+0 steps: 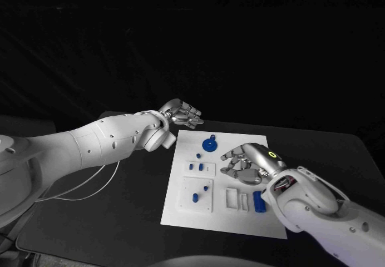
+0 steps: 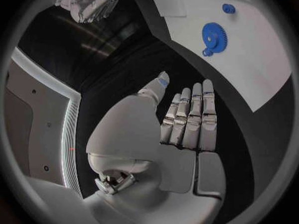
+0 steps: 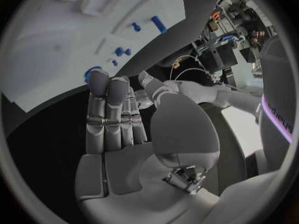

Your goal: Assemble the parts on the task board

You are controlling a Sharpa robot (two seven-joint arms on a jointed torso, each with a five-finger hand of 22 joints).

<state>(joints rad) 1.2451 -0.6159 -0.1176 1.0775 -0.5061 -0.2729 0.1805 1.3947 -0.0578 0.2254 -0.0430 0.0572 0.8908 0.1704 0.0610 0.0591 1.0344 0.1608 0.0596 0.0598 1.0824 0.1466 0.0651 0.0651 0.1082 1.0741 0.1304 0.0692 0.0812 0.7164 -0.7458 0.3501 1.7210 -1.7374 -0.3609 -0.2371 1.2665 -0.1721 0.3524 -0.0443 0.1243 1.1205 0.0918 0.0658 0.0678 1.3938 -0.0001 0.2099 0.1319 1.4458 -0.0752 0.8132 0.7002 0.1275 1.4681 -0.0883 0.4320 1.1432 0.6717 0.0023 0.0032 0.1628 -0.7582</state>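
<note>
Nearest the robot, along the near part of the white task board [image 1: 192, 214], a square raised plate [image 1: 197, 194] carried two small blue pegs [image 1: 195, 196], and beside it lay pale slotted strips [image 1: 237, 198] and an upright-lying blue block [image 1: 258, 201], which sat just against the right forearm [image 1: 321, 208]. That arm crossed the board's near right corner and covered part of its right edge. The right hand [image 1: 243, 164] hung over the middle right of the board, fingers [image 3: 109, 114] held straight and close together beside the thumb, holding nothing; it did not touch the surface. Just left of it a small inset plate held two short blue pieces [image 1: 195, 166], and a tiny blue part [image 1: 200, 154] lay a little farther on. Beyond those the blue gear [image 1: 209, 146] lay flat near the board's far edge, with a small blue knob at its rim. The left hand [image 1: 181, 114] was off the board, just beyond its far left corner over the black table [image 1: 120, 217], fingers [image 2: 190, 119] extended side by side, nothing in its grasp. A thin white cable [image 1: 84, 186] looped under the left arm. The left side of the board and the table beside it lay unobstructed, as did the far right corner.
</note>
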